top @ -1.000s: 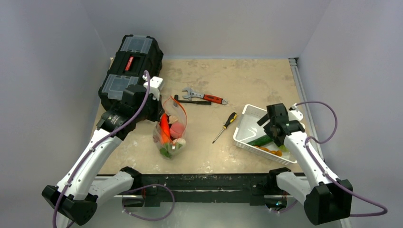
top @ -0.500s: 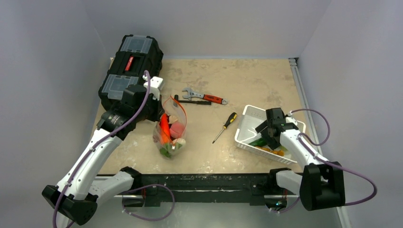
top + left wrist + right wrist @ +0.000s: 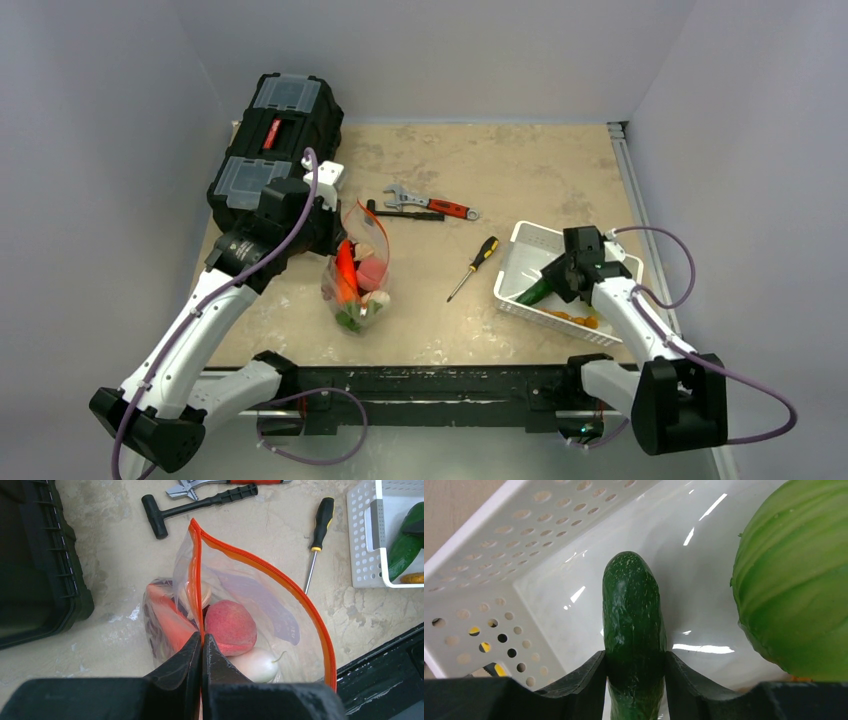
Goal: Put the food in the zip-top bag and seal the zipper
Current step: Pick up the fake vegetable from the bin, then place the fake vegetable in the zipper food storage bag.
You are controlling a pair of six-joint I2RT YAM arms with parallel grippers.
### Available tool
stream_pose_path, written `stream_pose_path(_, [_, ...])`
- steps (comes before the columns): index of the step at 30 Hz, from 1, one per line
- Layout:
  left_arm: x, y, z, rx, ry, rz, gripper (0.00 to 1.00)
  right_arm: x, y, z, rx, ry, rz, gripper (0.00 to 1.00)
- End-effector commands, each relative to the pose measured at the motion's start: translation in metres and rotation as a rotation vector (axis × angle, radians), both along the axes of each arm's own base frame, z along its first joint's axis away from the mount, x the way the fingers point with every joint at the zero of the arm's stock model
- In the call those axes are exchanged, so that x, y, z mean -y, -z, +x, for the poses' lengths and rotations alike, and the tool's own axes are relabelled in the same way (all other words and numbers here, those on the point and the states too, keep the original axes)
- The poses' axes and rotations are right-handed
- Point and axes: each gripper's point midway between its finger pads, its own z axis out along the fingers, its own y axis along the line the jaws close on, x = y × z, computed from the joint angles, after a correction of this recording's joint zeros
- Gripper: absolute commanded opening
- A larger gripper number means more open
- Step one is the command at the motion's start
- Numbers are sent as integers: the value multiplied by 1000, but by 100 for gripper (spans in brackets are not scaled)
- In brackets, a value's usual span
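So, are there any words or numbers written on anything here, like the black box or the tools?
Nothing here can be read.
Black toolbox: the red patch on its lid is too small to tell if it carries writing.
Wrench: any stamped marks are too blurred to read.
Screwdriver, zip-top bag, white basket, cucumber: no writing visible.

bag (image 3: 358,270) left | screwdriver (image 3: 473,267) between | basket (image 3: 522,255) right, cucumber (image 3: 535,292) inside | wrench (image 3: 430,205) behind
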Motion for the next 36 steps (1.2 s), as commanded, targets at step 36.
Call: stream_pose_path(36, [4,-20,7,62,9,-29,0,-283,-281,-12,1114,-1227,422,0])
